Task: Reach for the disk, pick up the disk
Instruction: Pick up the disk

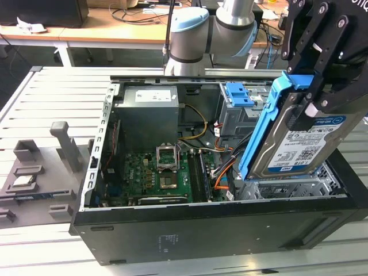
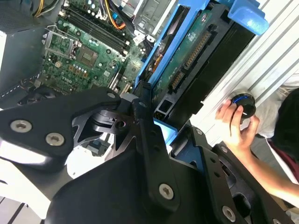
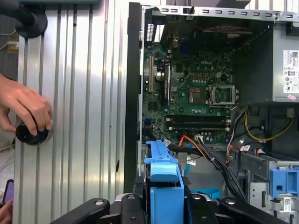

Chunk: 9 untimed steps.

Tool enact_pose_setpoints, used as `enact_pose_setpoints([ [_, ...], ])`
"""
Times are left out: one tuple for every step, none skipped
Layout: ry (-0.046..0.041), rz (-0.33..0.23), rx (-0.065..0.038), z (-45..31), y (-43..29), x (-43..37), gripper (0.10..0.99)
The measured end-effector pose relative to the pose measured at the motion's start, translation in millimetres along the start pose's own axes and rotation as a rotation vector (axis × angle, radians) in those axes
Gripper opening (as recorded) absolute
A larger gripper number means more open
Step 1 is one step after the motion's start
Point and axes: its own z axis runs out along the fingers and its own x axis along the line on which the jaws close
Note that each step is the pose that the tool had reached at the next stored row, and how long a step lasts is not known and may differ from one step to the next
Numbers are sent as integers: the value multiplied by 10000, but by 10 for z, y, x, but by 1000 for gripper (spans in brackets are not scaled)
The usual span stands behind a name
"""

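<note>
In the exterior view you see the gripper (image 1: pixel 313 86) pinching the disk (image 1: pixel 299 141), a silver drive with white-and-blue label in a blue bracket, tilted above the open computer case (image 1: pixel 230 221); in both wrist views its blue edge (image 3: pixel 163 175) sits between the jaws.

The black gripper (image 1: pixel 313 95) clamps the disk (image 1: pixel 299 141) by its blue bracket, holding it tilted above the open computer case (image 1: pixel 218 230) at the exterior view's right. Farther left inside lies the green motherboard (image 1: pixel 158 175).
</note>
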Motion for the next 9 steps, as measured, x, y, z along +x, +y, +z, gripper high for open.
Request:
enact_pose_setpoints([
  [0, 0, 0, -1, -11, 0, 369],
  [1, 1, 0, -1, -29, 1, 369],
  [0, 1, 1, -2, -42, 1, 369],
  [0, 1, 0, -2, -57, 2, 369],
  [1, 1, 0, -3, -79, 2, 369],
  [0, 0, 0, -4, -101, 3, 369],
  [0, 0, 0, -4, -111, 3, 369],
  [0, 0, 0, -5, -131, 3, 369],
  [0, 0, 0, -6, -147, 4, 369],
])
